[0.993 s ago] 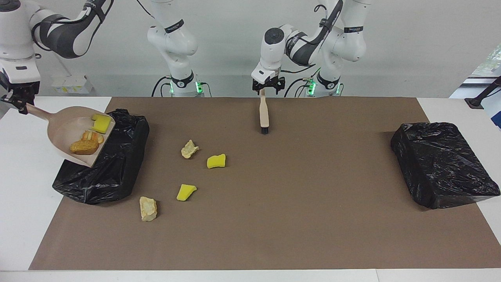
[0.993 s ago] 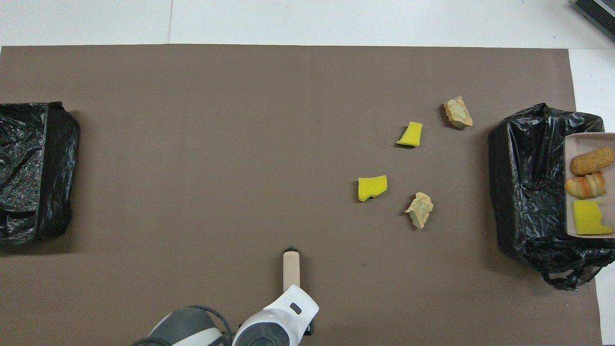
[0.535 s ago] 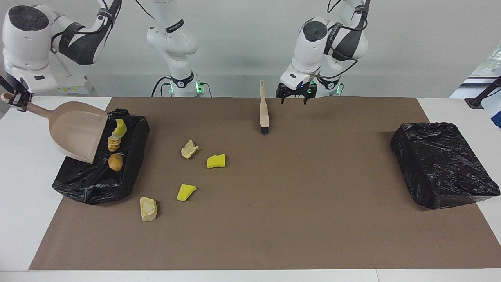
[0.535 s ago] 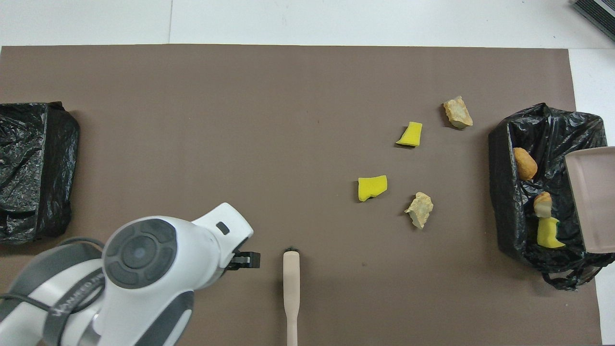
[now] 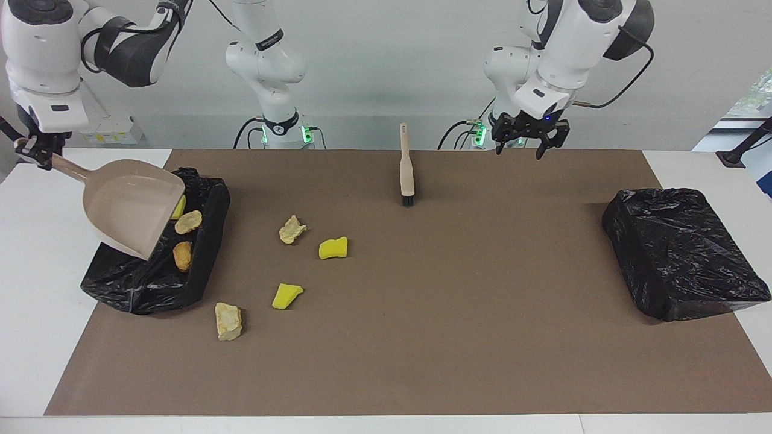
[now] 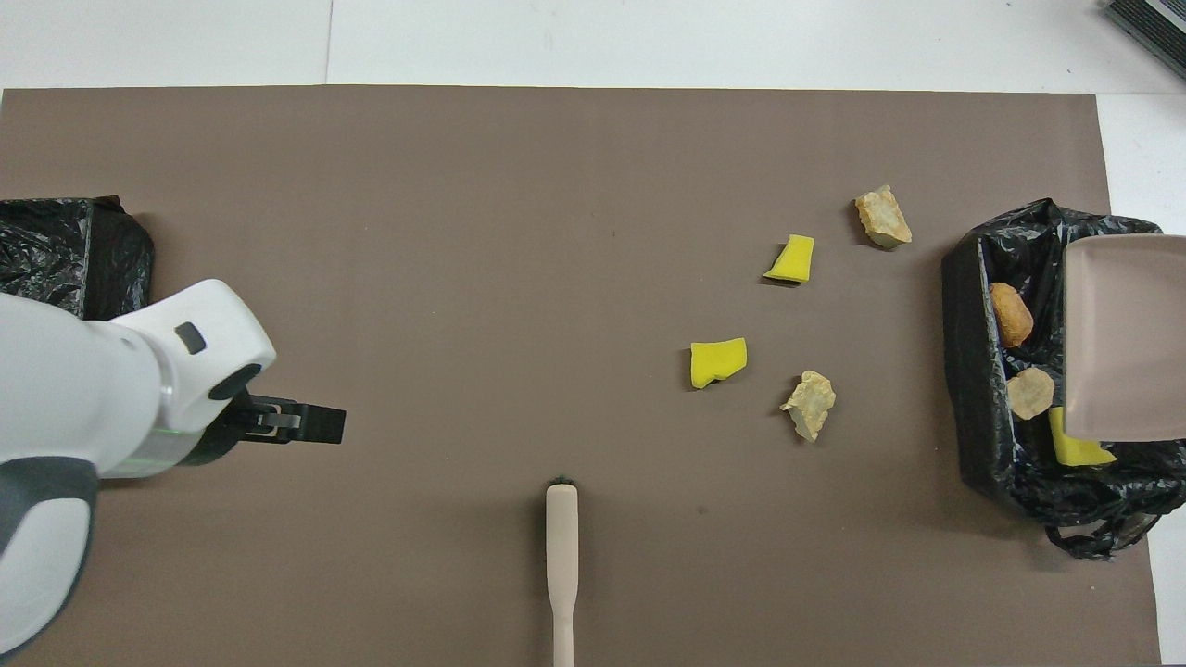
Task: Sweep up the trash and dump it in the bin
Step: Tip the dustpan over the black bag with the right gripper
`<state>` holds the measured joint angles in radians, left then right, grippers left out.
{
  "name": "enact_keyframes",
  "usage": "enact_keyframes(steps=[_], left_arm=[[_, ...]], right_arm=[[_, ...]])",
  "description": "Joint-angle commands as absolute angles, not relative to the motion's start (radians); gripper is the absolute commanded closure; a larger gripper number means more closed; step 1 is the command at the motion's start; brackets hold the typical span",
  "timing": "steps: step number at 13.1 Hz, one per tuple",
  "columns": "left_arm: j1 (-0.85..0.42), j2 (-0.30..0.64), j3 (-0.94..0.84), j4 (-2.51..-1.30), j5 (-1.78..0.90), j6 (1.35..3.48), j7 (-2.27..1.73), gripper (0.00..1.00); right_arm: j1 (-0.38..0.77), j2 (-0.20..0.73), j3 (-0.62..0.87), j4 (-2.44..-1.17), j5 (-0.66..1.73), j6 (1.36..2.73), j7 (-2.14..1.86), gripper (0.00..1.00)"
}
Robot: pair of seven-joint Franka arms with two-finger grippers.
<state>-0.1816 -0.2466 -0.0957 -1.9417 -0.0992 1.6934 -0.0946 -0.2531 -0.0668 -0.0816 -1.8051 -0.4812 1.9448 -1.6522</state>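
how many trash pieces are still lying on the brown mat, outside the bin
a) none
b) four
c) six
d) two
b: two yellow sponge pieces and two beige lumps lie on the mat, beside the bin at the right arm's end of the table.

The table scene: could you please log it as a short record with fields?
left gripper: open, empty, raised over the mat
right gripper: shut on dustpan handle, pan tilted over bin
brush: lying on the mat, untouched
trash in bin: three pieces
trash on mat: four pieces
second bin: left arm's end
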Motion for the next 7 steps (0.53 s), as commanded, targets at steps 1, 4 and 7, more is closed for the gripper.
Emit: enact_keyframes(steps=[1, 4, 7], left_arm=[[-0.097, -0.212, -0.11, -1.847, -0.081, 1.634, -0.008, 0.0], [-0.086, -0.143, -0.11, -1.735, -0.003, 1.593, 0.014, 0.0], [-0.074, -0.083, -0.107, -1.642, -0.002, 1.557, 0.021, 0.0]], right_arm=[[-0.247, -0.066, -0.075, -1.792, -0.332, 1.898, -1.57, 1.0], [-0.164, -0.072, -0.075, -1.802, -0.275, 1.844, -1.383, 1.0], [-0.039, -0.086, -0.072, -1.827, -0.264, 1.816, -1.127, 1.0]])
